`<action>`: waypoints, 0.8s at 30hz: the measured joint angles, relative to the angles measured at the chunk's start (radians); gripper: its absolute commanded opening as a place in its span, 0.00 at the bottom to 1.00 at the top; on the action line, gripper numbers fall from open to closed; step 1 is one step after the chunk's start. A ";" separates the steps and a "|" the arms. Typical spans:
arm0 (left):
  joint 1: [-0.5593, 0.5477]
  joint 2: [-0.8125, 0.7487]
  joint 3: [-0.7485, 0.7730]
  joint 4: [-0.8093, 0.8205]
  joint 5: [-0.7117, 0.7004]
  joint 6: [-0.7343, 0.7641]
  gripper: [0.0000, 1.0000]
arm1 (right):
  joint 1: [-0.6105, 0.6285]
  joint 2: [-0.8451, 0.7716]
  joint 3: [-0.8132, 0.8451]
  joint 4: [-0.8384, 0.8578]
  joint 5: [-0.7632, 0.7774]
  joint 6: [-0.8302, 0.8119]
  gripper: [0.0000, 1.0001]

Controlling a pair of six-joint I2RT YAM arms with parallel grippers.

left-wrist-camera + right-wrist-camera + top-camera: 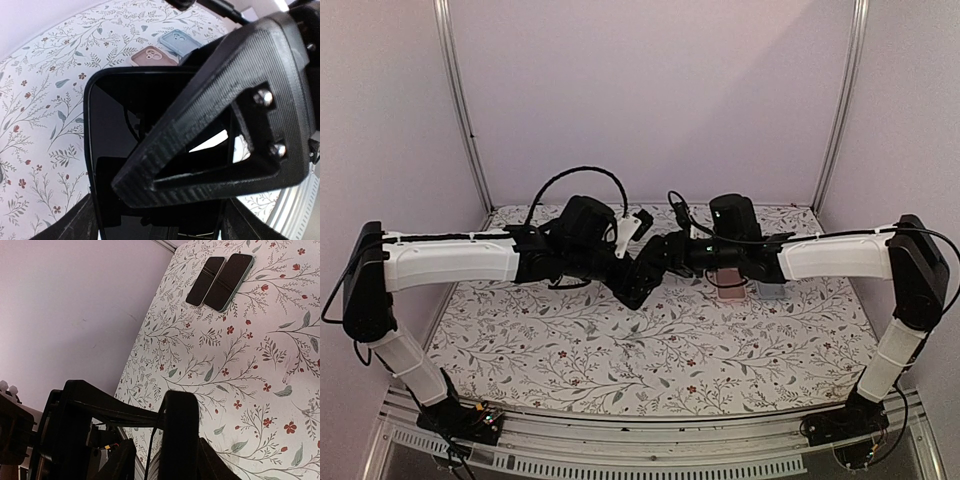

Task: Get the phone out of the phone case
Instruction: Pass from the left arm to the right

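A black phone (115, 125) in a black case (89, 150) is held in the air above the middle of the table. My left gripper (160, 222) is shut on its lower end, with a finger on each long side. My right gripper (170, 455) is closing on the same cased phone, which shows edge-on (180, 430) between its fingers. One right finger (215, 100) lies across the screen. In the top view the left gripper (625, 275) and the right gripper (658, 260) meet at the centre, and the phone is mostly hidden between them.
A pink case (727, 279) and a grey-blue case (770, 290) lie on the floral cloth under my right arm; the left wrist view shows the pink case (152, 56) and the grey-blue case (179, 41) too. A black phone (206, 280) and a green phone (231, 274) lie side by side farther off.
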 measured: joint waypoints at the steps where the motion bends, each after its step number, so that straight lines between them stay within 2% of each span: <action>1: 0.000 0.000 0.000 0.000 -0.005 0.003 0.51 | 0.000 -0.003 -0.002 -0.002 0.005 0.002 0.35; 8: 0.000 0.000 0.000 0.002 -0.024 0.016 0.56 | 0.000 -0.042 -0.018 -0.018 0.023 0.026 0.09; 12: -0.008 0.000 0.000 0.004 -0.050 0.027 0.71 | 0.001 -0.047 -0.018 -0.027 0.039 0.051 0.00; 17: -0.007 0.000 0.000 0.005 -0.051 0.027 0.93 | 0.001 -0.049 -0.018 -0.028 0.039 0.051 0.00; 24: 0.013 -0.016 -0.009 0.019 -0.013 0.026 0.97 | -0.006 -0.071 -0.018 -0.047 0.006 0.001 0.00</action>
